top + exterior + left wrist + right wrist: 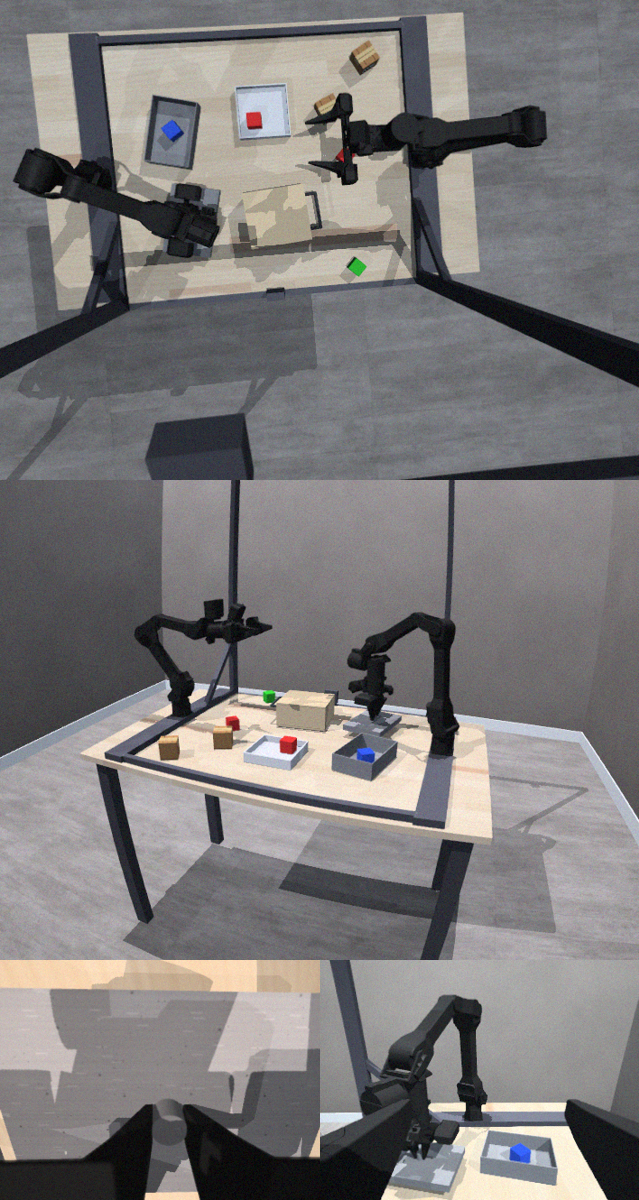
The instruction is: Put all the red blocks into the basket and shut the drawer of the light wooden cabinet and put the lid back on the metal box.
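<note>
Two left fingers (195,226) (374,717) of mine clamp knob (168,1131) of lid (212,198) (391,720) (136,1041) (456,1158); right fingers (310,143) (269,627) apart. One red block (254,120) (288,744) in basket (264,137) (262,760). Lid-return step likely; next, raise, align over metal box (169,164) (351,766) (518,1176).

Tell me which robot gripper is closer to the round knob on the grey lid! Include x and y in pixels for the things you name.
Left gripper (188,221) (373,715) (168,1109) (420,1157): its fingers pinch the round knob (169,1131). Right gripper (308,142) (267,627) (488,1103) is well away, open and higher up.
</note>
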Controlling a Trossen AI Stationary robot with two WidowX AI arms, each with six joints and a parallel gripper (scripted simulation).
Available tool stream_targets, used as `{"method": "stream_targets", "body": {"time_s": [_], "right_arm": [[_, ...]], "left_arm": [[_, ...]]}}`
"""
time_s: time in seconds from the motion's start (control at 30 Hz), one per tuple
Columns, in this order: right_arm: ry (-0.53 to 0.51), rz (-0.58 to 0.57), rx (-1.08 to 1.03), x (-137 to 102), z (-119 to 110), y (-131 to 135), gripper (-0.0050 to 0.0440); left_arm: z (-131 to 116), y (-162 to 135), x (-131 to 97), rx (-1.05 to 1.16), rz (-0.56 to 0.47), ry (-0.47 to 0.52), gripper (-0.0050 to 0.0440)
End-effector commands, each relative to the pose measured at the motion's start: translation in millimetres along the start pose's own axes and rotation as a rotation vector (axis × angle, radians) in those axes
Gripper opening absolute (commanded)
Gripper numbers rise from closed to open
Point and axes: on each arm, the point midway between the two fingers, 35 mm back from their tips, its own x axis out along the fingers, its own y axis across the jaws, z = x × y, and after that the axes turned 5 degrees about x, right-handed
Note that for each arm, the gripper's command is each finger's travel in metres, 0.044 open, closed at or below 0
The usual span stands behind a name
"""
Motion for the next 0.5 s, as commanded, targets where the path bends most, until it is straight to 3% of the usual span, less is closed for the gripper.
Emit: {"method": "stream_targets", "body": {"time_s": [0.0,0.47], "right_arm": [[-0.048,0.007,-0.008,-2,19,2,0.04],[-0.048,0.007,-0.008,-2,19,2,0.04]], "left_arm": [[10,-1,-23,0.002,-0.007,-0.068,-0.005],[9,0,-42,-0.002,-0.008,-0.07,-0.005]]}}
